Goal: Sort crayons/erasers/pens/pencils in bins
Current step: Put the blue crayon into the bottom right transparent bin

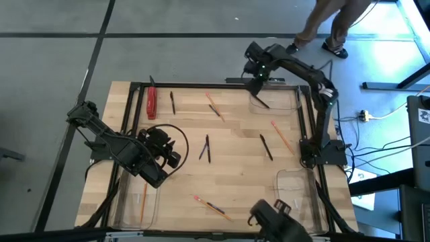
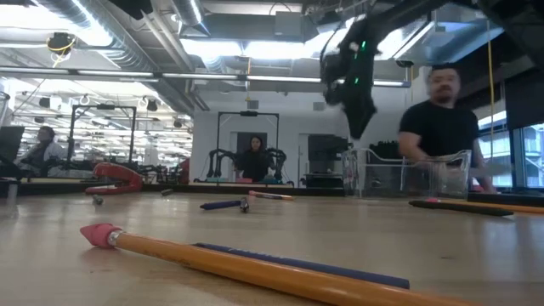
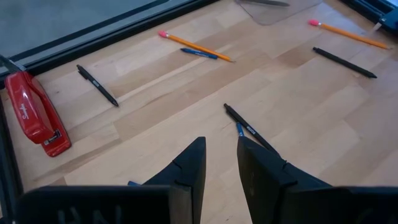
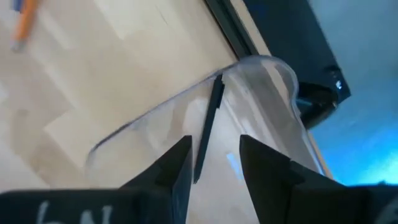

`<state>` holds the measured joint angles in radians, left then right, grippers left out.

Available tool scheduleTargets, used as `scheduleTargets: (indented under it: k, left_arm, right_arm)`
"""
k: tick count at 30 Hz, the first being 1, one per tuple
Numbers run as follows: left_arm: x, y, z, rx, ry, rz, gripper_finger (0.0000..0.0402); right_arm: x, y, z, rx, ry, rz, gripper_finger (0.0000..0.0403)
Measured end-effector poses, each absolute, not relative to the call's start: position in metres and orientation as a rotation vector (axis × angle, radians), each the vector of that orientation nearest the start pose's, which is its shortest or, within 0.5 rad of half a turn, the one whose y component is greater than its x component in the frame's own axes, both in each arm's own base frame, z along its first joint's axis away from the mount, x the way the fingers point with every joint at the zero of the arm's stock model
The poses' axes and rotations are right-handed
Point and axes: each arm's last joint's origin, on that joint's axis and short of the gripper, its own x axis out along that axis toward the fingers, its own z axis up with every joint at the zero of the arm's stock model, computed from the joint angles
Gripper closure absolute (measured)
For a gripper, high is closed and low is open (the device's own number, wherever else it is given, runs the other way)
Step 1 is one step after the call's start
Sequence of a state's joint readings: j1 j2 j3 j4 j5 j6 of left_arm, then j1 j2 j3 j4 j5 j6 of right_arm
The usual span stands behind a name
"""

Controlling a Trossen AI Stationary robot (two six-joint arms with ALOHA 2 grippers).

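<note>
Hanging above the far right bin (image 1: 274,98), the right gripper (image 1: 256,82) has its fingers parted and holds nothing. The right wrist view shows a black pen (image 4: 208,127) leaning over the rim of this bin, between the fingers but apart from them. The left gripper (image 1: 169,156) waits near the left bin (image 1: 136,202), which holds one pencil (image 1: 144,202); its fingers are a little apart and empty. The low view shows people in the room behind. Other pens, pencils and a red stapler (image 1: 152,101) lie on the table (image 1: 235,128).
</note>
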<state>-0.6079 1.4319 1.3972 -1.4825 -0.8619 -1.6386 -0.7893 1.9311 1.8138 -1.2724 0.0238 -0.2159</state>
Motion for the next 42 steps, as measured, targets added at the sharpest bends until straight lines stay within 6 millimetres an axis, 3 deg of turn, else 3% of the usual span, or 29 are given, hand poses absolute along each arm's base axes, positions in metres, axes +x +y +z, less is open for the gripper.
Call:
scheduleTargets:
  k: [12, 20, 23, 28, 36, 42]
  left_arm:
    - [0.207, -0.118, 0.33, -0.473, 0.592, 0.914, 0.0317]
    - [0.207, -0.117, 0.33, -0.452, 0.602, 0.908, 0.0317]
    - [0.208, -0.116, 0.33, -0.455, 0.6, 0.915, 0.0317]
    - [0.211, -0.112, 0.33, -0.469, 0.602, 0.931, 0.0317]
    - [0.214, -0.107, 0.327, -0.552, 0.721, 0.942, 0.0317]
    - [0.214, -0.107, 0.327, -0.553, 0.711, 0.94, 0.0317]
  right_arm:
    - [0.236, -0.184, 0.377, 0.293, 1.234, -0.515, 0.0267]
    - [0.225, -0.134, 0.41, 0.288, 1.1, -0.495, 0.0267]
    - [0.223, -0.12, 0.414, 0.268, 1.106, -0.46, 0.0267]
    - [0.224, -0.106, 0.409, 0.393, 1.172, -0.498, 0.0267]
    - [0.231, -0.086, 0.407, 0.41, 1.201, -0.474, 0.0267]
    - [0.237, -0.076, 0.374, 0.433, 1.314, -0.472, 0.0267]
